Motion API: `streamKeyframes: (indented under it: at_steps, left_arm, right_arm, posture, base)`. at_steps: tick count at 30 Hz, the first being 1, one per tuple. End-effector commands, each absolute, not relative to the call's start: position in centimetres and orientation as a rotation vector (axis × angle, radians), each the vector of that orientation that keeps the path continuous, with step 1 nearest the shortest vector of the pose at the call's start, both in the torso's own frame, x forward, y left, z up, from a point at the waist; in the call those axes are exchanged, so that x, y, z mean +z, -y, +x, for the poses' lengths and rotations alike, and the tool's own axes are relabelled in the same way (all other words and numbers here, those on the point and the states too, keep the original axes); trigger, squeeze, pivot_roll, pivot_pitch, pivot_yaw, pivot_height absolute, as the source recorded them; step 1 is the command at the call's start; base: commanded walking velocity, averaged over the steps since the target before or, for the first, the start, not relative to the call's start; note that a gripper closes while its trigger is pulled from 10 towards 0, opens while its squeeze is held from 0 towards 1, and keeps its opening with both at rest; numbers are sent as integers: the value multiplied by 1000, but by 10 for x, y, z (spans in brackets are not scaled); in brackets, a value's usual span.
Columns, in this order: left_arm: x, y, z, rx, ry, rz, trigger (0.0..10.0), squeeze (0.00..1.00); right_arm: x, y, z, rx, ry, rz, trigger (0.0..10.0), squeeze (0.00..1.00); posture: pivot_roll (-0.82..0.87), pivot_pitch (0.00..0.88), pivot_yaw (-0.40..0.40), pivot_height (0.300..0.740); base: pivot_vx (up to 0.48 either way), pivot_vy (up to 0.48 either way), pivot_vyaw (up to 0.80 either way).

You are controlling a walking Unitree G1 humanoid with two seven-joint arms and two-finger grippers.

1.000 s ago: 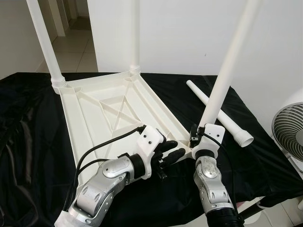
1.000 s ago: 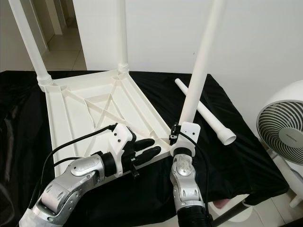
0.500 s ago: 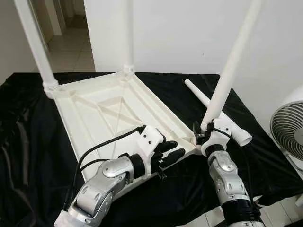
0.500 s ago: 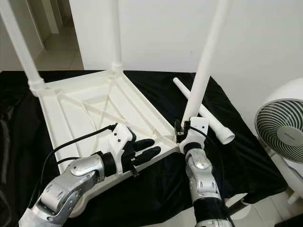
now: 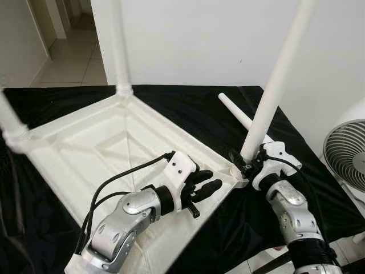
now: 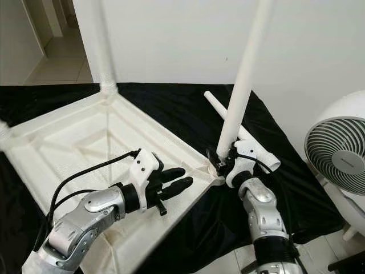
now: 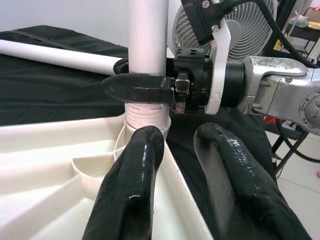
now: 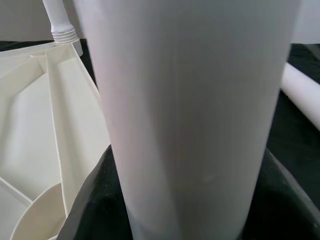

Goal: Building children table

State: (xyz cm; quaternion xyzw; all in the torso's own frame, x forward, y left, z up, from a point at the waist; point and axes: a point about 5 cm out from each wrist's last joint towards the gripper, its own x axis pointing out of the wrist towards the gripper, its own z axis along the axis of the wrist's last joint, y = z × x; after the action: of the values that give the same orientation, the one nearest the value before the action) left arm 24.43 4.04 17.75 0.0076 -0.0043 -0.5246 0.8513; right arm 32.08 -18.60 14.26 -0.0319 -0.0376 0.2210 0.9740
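Right now we judge the step in hand to be seating a leg in the near right corner of the upturned children's tabletop [image 5: 108, 148]. Our right gripper [image 7: 137, 85] has its fingers closed around the leg [image 5: 274, 91] just above its threaded base, which stands in the corner socket [image 7: 145, 117]. Our left gripper [image 5: 202, 185] hovers above the tabletop near its edge, just beside that corner; its fingers [image 7: 135, 170] sit a little apart, holding nothing.

The tabletop lies underside up, with ribs showing inside its rim. Two more legs already stand in other corners: one far [image 5: 117, 45], one at the left edge [image 5: 11, 123]. A fourth leg [image 6: 214, 103] lies loose on the cloth beyond the held one, well apart from any socket.

Next, we think, the held leg needs turning or pressing until its thread goes home (we cannot tell how deep it sits), with the left side bracing the frame. Then the loose leg has to go into the last free corner.

The desk [image 5: 188, 100] is covered with a black cloth, wrinkled in places. Behind it rises a plain white wall [image 5: 217, 34]; a white fan [image 6: 339, 154] stands on the right, and pale floor tiles [image 5: 68, 65] run into a doorway at far left.
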Motion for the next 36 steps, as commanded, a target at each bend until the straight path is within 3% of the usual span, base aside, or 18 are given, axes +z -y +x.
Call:
streamKeyframes:
  at_steps: [1, 8, 14, 20, 34, 35, 36]
  left_arm:
    - [182, -40, 244, -1113, 21, 25, 10000, 0]
    - [179, -40, 243, -1109, 3, 43, 10000, 0]
    - [159, -42, 248, -1071, -94, 172, 10000, 0]
    - [121, -51, 260, -978, -333, 331, 10000, 0]
    - [110, -67, 278, -819, -412, 417, 10000, 0]
    - [111, -68, 278, -820, -409, 424, 5373, 0]
    - [112, -69, 278, -823, -408, 424, 0, 0]
  right_arm:
    - [131, 178, 319, 528, 20, -66, 10000, 0]
    - [132, 184, 322, 514, 19, -74, 10000, 0]
    - [133, 187, 322, 462, 36, -54, 10000, 0]
    - [132, 189, 322, 427, 48, -27, 10000, 0]
    - [133, 191, 320, 412, 56, -16, 10000, 0]
    - [133, 190, 320, 412, 57, -14, 10000, 0]
    - [133, 190, 320, 412, 57, -14, 10000, 0]
  posture:
    - [39, 33, -15, 740]
    - [42, 37, -16, 740]
    - [39, 41, -15, 740]
    - [24, 45, -3, 740]
    - [20, 51, 7, 740]
    - [22, 52, 8, 740]
    - [22, 52, 9, 740]
  base:
    - [0, 0, 0]
    - [0, 0, 0]
    - [0, 0, 0]
    - [0, 0, 0]
    - [0, 0, 0]
    - [0, 0, 0]
    - [0, 0, 0]
